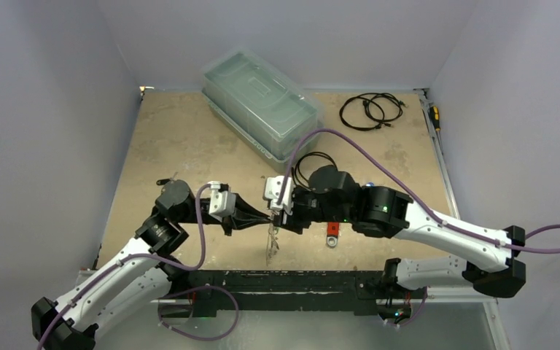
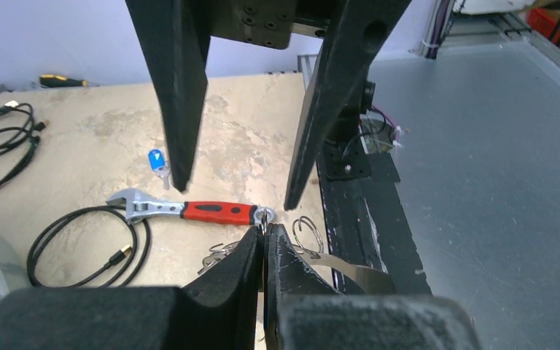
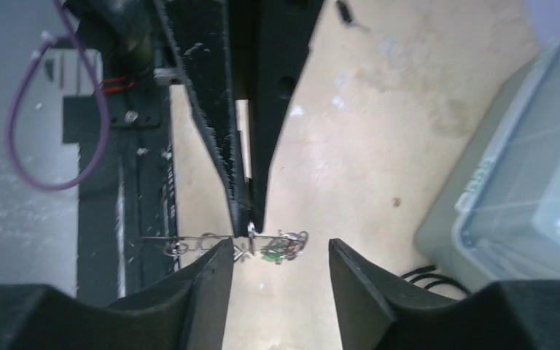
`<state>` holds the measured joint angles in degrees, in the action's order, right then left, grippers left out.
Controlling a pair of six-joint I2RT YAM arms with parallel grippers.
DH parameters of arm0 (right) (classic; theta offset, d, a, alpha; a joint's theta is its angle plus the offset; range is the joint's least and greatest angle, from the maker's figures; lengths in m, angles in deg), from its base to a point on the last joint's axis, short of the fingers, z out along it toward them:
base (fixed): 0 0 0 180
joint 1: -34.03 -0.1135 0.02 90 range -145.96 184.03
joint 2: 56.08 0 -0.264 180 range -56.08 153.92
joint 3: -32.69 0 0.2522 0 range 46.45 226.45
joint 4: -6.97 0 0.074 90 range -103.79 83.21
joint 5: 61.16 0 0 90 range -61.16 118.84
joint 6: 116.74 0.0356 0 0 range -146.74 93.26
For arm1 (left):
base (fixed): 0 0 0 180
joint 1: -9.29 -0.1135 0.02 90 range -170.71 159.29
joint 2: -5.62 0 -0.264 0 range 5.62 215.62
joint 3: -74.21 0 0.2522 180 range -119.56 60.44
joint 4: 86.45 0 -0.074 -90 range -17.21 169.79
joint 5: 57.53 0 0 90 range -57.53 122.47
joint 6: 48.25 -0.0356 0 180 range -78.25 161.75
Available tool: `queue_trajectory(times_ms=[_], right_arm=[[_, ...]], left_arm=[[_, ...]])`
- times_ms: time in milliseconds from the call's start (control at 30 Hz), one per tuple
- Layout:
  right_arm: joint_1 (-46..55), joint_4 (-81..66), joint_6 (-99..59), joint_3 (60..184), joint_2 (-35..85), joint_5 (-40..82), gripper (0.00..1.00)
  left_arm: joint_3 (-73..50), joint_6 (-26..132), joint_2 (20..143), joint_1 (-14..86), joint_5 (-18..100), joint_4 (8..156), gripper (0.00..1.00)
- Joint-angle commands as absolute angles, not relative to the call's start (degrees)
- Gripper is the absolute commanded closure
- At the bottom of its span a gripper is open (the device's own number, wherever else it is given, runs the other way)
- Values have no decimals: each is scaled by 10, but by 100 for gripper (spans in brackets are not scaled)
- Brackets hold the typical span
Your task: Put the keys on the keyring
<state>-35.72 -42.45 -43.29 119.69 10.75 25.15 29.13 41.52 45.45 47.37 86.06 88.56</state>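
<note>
My left gripper (image 2: pixel 264 235) is shut on the thin wire of the keyring (image 3: pixel 189 238), holding it above the table. Several keys (image 3: pixel 286 246), one with a green tag, hang bunched on the ring beside the left fingertips (image 3: pixel 251 208). From above, the keyring (image 1: pixel 272 244) dangles below where the two grippers meet. My right gripper (image 3: pixel 281 255) faces the left one, open, its fingers (image 2: pixel 179 109) straddling the ring without touching it. A blue-tagged key (image 2: pixel 158 160) lies on the table beyond the wrench.
A red-handled wrench (image 2: pixel 215 212) lies just under the grippers. A black cable (image 2: pixel 80 240) coils beside it, more cables (image 1: pixel 370 111) at the back right. A clear lidded box (image 1: pixel 259 102) stands at the back. A screwdriver (image 1: pixel 434 117) lies by the right wall.
</note>
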Motion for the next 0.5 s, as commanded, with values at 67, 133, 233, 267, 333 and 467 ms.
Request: queue_trajectory(times_ms=[67, 133, 233, 267, 333, 467], right_arm=[[-358, -217, -395, 1107, -4, 289, 44], [-356, -130, -393, 1042, -50, 261, 42], [-346, -49, -369, 988, -86, 209, 44], [-342, -31, -361, 978, -92, 193, 45], [-337, 0, -349, 958, -100, 157, 47], [-336, 40, -334, 947, -102, 91, 50]], left_arm=[[310, 462, 391, 478, 810, 972, 100], [311, 457, 376, 478, 806, 975, 100], [325, 476, 351, 477, 804, 1013, 100], [332, 490, 343, 477, 801, 1038, 100], [346, 524, 331, 477, 797, 1091, 100], [372, 583, 315, 477, 794, 1188, 100]])
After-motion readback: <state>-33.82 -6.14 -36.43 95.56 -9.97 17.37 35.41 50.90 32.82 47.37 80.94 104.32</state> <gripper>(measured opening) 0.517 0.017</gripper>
